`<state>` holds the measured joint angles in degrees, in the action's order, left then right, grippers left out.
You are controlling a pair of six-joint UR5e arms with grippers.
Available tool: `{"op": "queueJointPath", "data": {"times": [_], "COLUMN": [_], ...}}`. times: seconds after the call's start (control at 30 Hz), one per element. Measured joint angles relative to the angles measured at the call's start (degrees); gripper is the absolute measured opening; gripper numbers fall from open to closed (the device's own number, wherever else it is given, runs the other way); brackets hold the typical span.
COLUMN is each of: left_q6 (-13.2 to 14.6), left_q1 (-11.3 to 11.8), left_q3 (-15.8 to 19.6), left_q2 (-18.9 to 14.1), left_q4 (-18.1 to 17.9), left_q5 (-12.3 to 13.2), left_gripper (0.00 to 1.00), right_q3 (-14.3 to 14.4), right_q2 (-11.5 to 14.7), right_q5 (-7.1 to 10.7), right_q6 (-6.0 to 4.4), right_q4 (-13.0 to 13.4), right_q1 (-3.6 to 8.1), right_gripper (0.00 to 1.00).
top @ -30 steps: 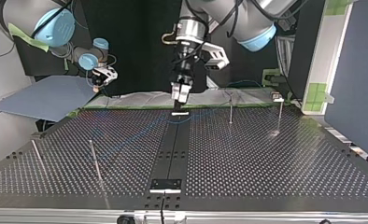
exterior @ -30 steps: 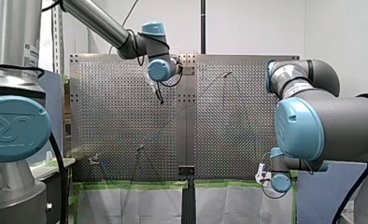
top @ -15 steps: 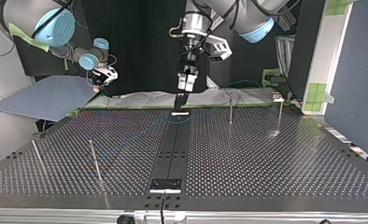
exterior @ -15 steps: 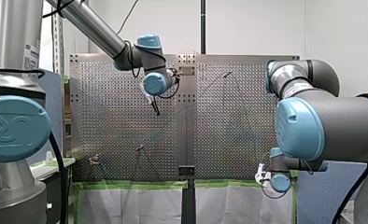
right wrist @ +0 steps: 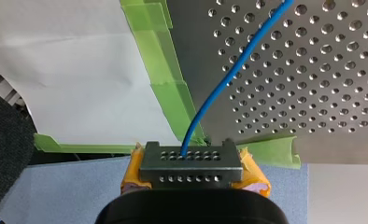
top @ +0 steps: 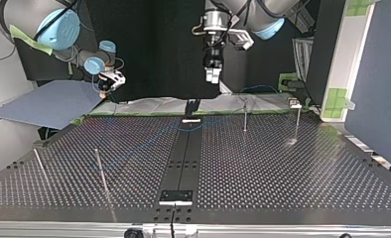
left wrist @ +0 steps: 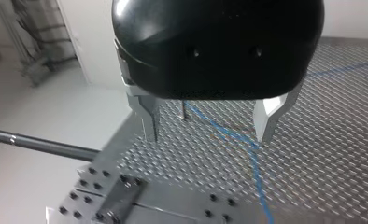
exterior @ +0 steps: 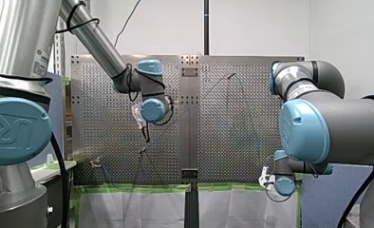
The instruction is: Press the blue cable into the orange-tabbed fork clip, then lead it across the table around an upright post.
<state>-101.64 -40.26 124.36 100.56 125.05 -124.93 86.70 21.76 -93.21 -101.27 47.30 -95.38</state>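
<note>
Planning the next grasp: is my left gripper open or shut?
Open: left gripper shows its metal fingers apart with nothing held between them; the blue cable runs across the upright board beyond.

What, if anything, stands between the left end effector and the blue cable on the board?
Nothing visible does. My left end effector hangs open in front of the upright perforated board, and the blue cable lies uncovered ahead of it.

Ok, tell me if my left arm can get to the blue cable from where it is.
Probably yes: my left gripper hangs open in front of the upright perforated board, the blue cable runs bare across it, and nothing stands between them.
</note>
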Motion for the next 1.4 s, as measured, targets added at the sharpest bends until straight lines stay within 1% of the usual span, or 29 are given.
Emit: {"op": "queueJointPath", "data": {"times": [0.13,0.33,0.57,0.67,0.8,0.97,1.4], "left_q6": [0.0,-0.3,-0.2,-0.2,-0.2,-0.1,-0.1], "left_q1": [0.1,0.5,0.9,1.0,1.2,1.3,1.3], "left_q3": [2.2,5.3,9.3,11.0,13.1,14.0,14.1], "left_q2": [0.2,0.2,0.2,0.2,0.2,0.2,0.2], "left_q4": [-0.2,-0.4,0.1,0.1,0.0,-0.1,-0.1], "left_q5": [0.4,3.0,6.1,6.9,7.4,7.5,7.5], "left_gripper": [1.0,1.0,1.0,1.0,1.0,1.0,1.0], "right_q3": [0.0,0.0,-0.1,-0.1,-0.1,-0.1,-0.1], "right_q2": [0.0,0.0,0.0,0.0,0.0,0.0,0.0], "right_q5": [-0.01,-0.04,0.11,0.32,0.6,0.73,0.74], "right_q6": [0.0,0.0,-0.02,-0.12,-0.17,-0.18,-0.18], "right_q4": [0.0,0.1,0.3,0.2,0.0,0.0,0.0], "right_q1": [-0.06,-0.1,-0.13,-0.13,-0.16,-0.19,-0.2], "right_gripper": [0.0,0.0,0.0,0.0,0.0,0.0,0.0]}}
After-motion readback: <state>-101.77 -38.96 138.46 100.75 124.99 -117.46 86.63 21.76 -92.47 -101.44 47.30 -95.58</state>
